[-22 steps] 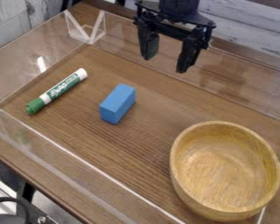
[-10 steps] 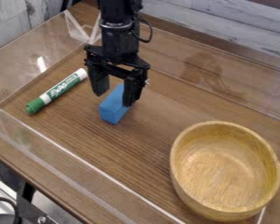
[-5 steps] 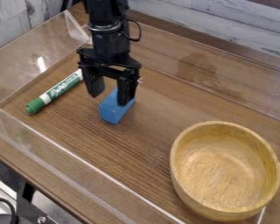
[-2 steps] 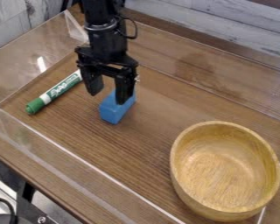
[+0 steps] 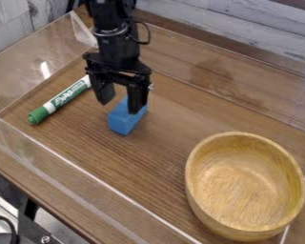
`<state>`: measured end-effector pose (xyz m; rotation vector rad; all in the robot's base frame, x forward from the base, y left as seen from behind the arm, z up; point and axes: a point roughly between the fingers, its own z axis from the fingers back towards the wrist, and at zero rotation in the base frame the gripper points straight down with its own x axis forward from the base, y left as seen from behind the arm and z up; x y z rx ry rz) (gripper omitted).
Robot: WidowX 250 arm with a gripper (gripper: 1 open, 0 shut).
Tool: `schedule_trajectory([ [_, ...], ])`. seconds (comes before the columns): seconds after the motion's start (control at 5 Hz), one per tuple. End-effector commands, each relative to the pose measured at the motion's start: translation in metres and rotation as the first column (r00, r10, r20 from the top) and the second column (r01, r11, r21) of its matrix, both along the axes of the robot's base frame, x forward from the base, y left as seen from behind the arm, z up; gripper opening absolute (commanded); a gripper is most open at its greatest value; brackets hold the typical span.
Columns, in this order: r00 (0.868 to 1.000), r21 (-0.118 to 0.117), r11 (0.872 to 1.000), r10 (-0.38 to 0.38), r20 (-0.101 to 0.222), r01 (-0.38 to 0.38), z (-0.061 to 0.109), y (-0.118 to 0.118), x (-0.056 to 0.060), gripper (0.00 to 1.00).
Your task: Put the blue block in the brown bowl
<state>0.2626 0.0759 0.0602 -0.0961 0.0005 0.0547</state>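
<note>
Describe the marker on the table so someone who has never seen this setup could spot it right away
Start at the wooden table with clear walls around it; the big brown bowl fills its near right corner. On the opposite, left side lies the marker, left of the blue block under the open gripper. It is the only long thin thing there: white barrel, green cap.

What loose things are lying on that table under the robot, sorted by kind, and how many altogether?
Blue block: 1
Wooden bowl: 1
Green marker: 1
Total: 3
</note>
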Motion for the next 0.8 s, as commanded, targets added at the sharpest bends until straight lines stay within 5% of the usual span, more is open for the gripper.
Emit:
schedule_trajectory([
  [0.0, 0.999, 0.006, 1.000, 0.003, 0.033, -0.003, 0.002, 0.001, 0.006, 1.00],
  [0.6, 0.999, 0.000, 1.000, -0.002, 0.044, 0.002, -0.015, 0.000, 0.009, 1.00],
])
